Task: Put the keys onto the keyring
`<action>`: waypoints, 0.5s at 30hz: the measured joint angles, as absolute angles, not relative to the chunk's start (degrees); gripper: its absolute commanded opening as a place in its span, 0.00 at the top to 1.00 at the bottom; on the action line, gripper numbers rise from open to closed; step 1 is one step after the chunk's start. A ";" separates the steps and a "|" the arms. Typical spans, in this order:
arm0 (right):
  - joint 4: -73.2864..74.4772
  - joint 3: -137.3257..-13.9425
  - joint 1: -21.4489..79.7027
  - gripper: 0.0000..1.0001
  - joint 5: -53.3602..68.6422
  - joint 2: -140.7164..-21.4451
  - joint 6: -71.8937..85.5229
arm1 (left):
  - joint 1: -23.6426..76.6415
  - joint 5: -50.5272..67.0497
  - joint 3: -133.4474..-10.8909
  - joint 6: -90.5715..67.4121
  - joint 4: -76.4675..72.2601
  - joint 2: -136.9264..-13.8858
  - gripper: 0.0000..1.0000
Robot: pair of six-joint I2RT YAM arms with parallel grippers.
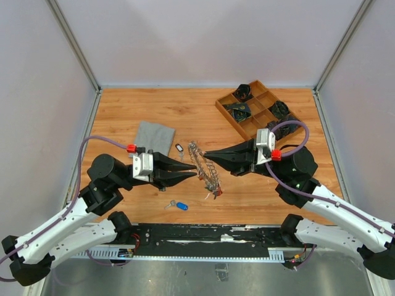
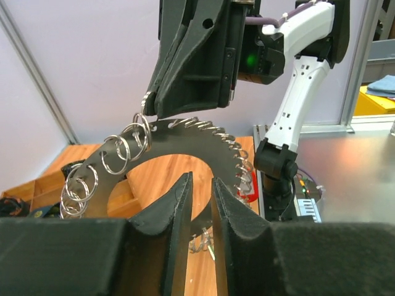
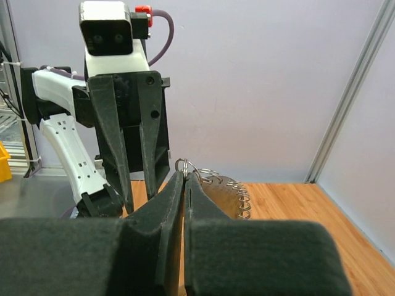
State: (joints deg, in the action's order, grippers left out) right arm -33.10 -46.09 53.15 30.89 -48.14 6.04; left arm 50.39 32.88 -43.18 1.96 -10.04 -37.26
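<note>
Keyring [image 1: 206,167] is held up off the surface [image 1: 123,111], mid-centre between the two arms, standing on edge, with many small split rings strung along its rim.

Right gripper [image 1: 207,153]: fingers together, clamped on the ring's upper edge. A small split ring pokes out right at the tips.

Left gripper [image 1: 194,174]: fingers a narrow gap apart, tips at the ring's open middle, facing the right arm. Cannot tell whether they touch metal.

Loose keys on the surface:
- Blue-tagged key [image 1: 179,205] near the front, below the left gripper.
- Dark-tagged key [image 1: 179,148] just left of the ring, beside the grey cloth [image 1: 153,137].

Wooden divided tray [image 1: 261,100] sits far right, well apart from the ring.
</note>
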 measured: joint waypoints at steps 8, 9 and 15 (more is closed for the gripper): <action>-34.11 -46.09 53.15 1.00 31.99 -48.29 7.16 | 50.39 31.99 -42.37 0.58 -14.09 -38.57 0.69; -34.11 -46.09 53.15 1.00 32.05 -48.31 7.22 | 50.39 31.86 -42.11 0.23 -14.79 -38.54 0.69; -34.24 -46.09 53.17 1.00 33.12 -48.77 7.38 | 50.39 30.17 -40.12 -1.69 -19.59 -38.06 0.67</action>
State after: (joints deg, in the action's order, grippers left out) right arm -34.24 -46.09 53.17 33.12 -48.77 7.38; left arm 50.39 30.17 -40.12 -1.69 -19.59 -38.06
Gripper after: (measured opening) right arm 0.012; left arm 0.311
